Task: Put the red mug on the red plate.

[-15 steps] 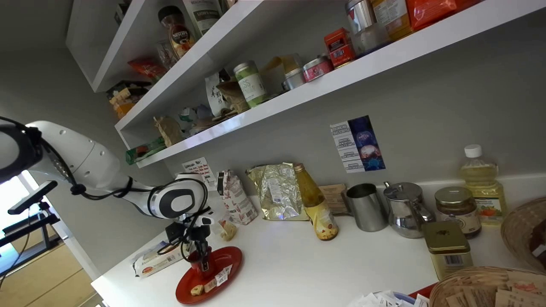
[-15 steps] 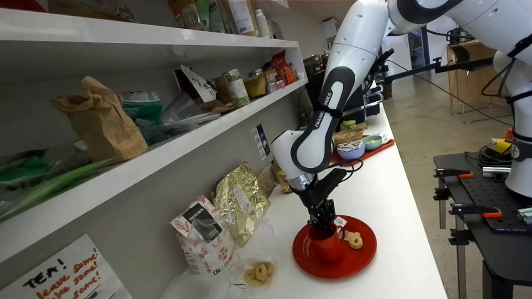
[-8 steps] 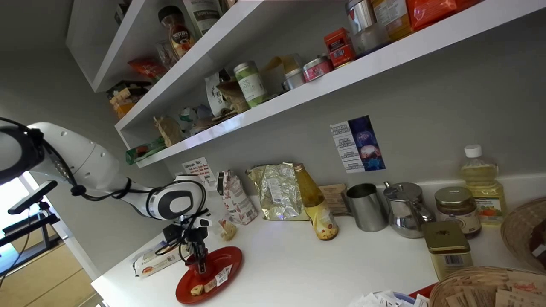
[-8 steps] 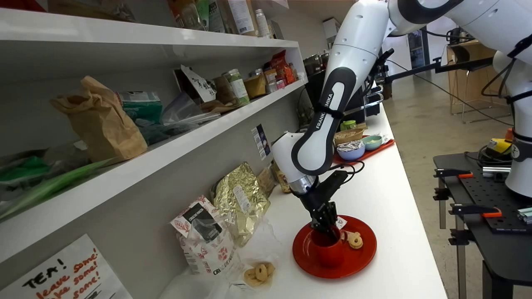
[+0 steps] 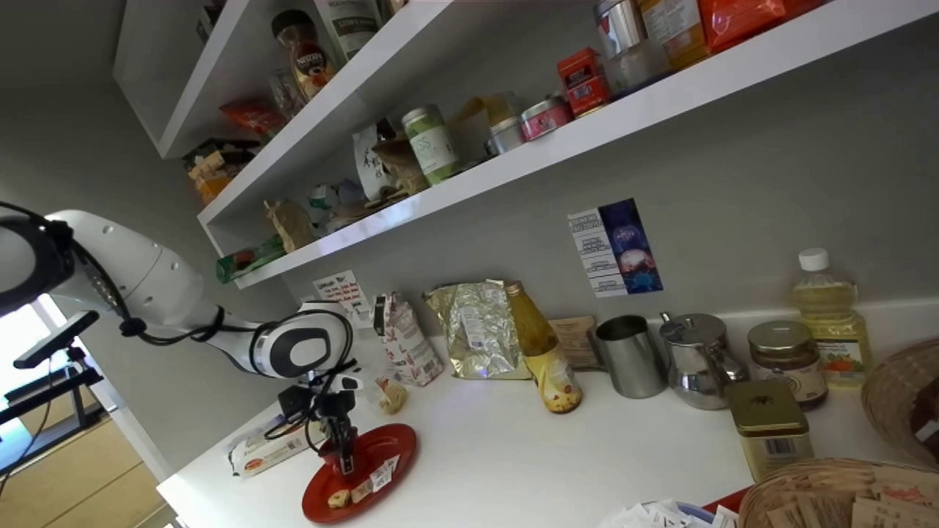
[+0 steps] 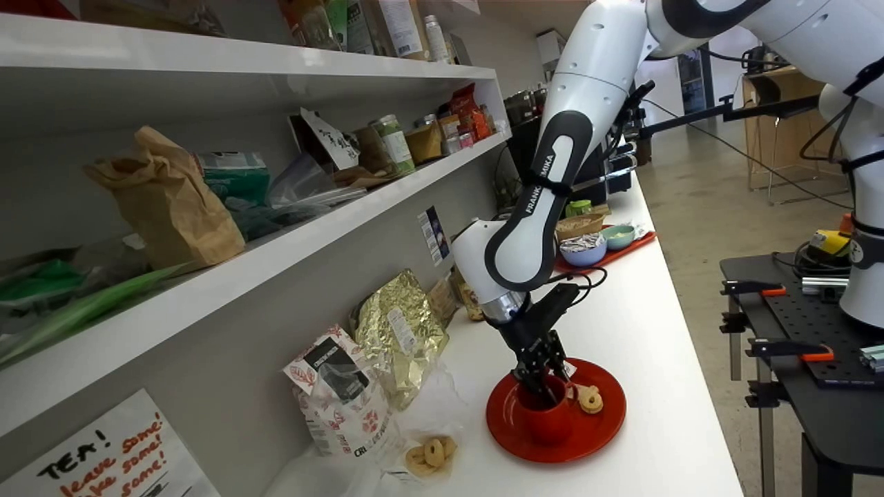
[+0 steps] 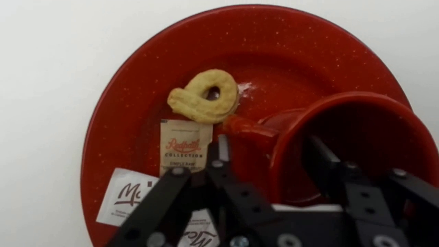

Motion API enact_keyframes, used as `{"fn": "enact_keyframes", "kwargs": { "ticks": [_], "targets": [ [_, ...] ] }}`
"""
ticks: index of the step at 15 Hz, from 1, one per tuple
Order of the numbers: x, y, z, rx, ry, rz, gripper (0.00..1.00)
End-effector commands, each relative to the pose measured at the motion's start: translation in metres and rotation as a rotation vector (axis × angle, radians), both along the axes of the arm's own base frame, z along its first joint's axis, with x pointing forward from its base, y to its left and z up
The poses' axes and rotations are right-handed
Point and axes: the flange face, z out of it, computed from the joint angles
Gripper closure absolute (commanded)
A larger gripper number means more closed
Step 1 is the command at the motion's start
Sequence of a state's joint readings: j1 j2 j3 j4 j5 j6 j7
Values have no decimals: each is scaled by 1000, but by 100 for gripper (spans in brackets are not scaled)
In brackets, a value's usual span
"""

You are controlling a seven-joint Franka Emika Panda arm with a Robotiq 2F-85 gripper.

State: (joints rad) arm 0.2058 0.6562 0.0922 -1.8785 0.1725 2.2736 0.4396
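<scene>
The red mug point(image 6: 549, 422) stands upright on the red plate point(image 6: 602, 429), away from the plate's middle. In the wrist view, the mug point(image 7: 253, 168) fills the right part of the plate point(image 7: 133, 106), its handle pointing at a ring-shaped biscuit. My gripper point(image 7: 268, 140) straddles the mug's near wall with jaws spread. One finger point(image 7: 322, 151) reaches inside the mug, and the opposite finger point(image 7: 223, 147) is outside, beside the handle. A gap shows between the wall and both fingers. Much of the mug is hidden behind the gripper point(image 5: 343, 456) in an exterior view.
On the plate lie the biscuit point(image 7: 212, 99), a brown sachet point(image 7: 185, 144) and white sachets point(image 7: 125, 197). Near it on the counter are a bag of biscuits point(image 6: 431, 455), a standing paper bag point(image 6: 345, 393) and a long packet point(image 5: 271, 451). A shelf point(image 6: 331, 214) overhangs the counter.
Mug and gripper shifted slightly and the mug came to sit level on the plate. The jaws, which were closed on the mug's wall, have since spread apart. The arm has hardly moved since.
</scene>
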Motion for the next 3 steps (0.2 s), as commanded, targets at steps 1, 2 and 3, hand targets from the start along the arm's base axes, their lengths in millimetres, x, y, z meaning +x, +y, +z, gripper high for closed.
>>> {"fn": "enact_keyframes", "kwargs": {
  "ticks": [1,2,3],
  "targets": [
    [0,1,3,3,-1,-2,37],
    [0,1,5,4,-3,-2,30],
    [0,1,7,5,-5,-2,27]
  ]
}}
